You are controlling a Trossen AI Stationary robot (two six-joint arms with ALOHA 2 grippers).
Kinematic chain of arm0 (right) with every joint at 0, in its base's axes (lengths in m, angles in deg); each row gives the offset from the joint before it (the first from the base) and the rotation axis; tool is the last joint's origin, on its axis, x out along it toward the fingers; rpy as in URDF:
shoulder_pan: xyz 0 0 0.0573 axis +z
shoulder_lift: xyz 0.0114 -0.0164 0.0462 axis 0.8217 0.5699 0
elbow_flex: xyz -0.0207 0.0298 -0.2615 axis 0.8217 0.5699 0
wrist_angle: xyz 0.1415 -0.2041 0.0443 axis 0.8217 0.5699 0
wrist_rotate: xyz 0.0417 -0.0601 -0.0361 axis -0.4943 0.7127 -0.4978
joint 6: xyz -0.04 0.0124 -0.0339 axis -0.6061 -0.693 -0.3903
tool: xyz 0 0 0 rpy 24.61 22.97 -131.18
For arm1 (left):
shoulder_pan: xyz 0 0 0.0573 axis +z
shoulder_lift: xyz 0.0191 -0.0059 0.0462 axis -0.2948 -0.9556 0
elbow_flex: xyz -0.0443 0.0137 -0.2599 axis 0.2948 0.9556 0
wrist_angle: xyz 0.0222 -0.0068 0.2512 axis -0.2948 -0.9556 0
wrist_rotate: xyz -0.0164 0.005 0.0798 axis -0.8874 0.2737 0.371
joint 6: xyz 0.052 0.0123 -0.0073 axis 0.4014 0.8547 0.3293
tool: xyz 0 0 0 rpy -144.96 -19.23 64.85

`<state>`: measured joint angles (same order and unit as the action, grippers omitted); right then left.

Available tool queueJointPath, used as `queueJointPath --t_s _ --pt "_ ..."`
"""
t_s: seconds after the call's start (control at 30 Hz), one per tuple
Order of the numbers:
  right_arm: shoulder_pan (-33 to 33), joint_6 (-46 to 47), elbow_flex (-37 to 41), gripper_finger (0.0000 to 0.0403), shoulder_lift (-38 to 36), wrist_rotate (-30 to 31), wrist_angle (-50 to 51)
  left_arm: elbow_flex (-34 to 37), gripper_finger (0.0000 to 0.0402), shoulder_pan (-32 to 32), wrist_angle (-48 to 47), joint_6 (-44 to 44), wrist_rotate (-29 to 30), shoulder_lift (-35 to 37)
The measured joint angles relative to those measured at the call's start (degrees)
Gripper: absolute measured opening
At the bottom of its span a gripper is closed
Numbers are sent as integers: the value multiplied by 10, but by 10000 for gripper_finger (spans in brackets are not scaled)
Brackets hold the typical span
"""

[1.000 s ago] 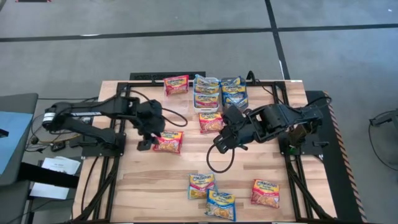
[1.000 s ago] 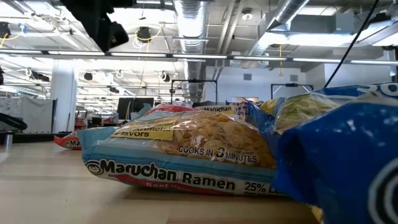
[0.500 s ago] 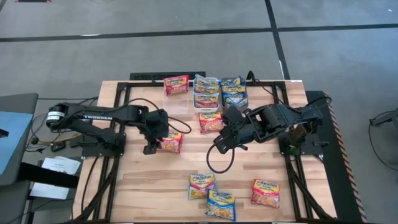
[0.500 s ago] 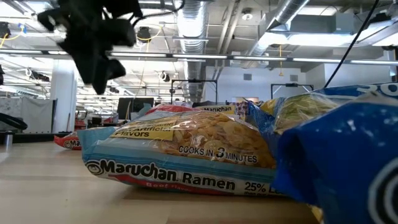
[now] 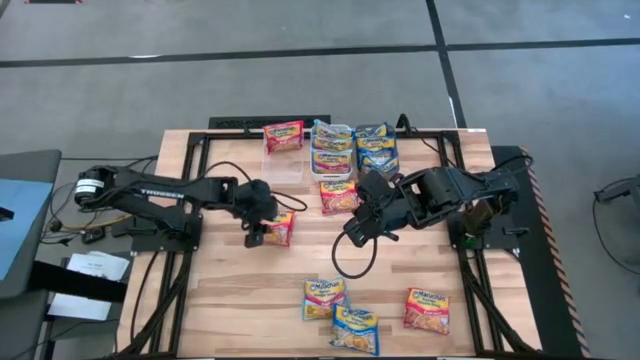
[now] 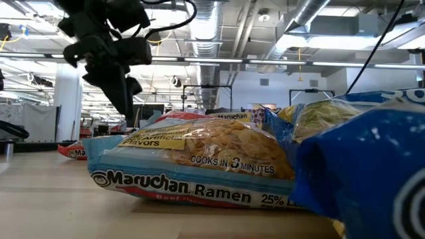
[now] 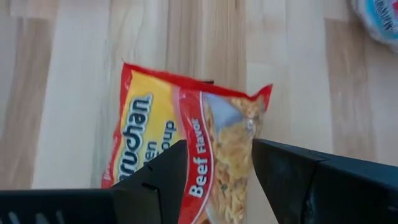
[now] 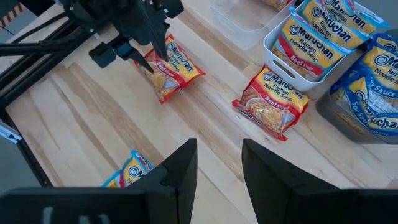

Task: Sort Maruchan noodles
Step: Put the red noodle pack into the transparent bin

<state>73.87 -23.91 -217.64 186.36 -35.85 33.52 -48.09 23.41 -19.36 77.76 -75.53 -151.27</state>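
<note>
The left gripper (image 5: 262, 228) is down over a red-banded beef packet (image 5: 279, 227) near the middle of the worktop (image 5: 240, 300), jaws part open and still above the packet; from the left wrist view the packet (image 7: 186, 149) is wider than the gap between the 2 fingers (image 7: 158, 180) and reaches well past the left one. The right wrist view shows that gripper (image 8: 149, 50) from afar, tilted over the packet (image 8: 171, 71).

The right gripper (image 5: 352, 232) hangs above the worktop's centre, jaws part open and holding nothing, its fingers (image 8: 177, 168) framing bare wood.

Just ahead of it, another beef packet (image 5: 339, 196) lies flat beside the white bin (image 5: 331, 150), which holds red-banded packets. Next to that, the dark-grey bin (image 5: 376, 147) carries blue-banded ones. A clear bin (image 5: 283, 166) sits toward the far edge, with 1 red packet (image 5: 283, 136) inside it at its far end.

Near the front edge, 3 more packets wait: an orange and blue packet (image 5: 324, 298), a blue packet (image 5: 355, 328) and a red packet (image 5: 427, 309).
</note>
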Motion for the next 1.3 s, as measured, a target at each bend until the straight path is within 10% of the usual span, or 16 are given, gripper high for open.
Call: queueJointPath --t_s 1.3 --pt "-24 -25 0 150 0 1 -2 104 135 -1 98 -12 113 -8"
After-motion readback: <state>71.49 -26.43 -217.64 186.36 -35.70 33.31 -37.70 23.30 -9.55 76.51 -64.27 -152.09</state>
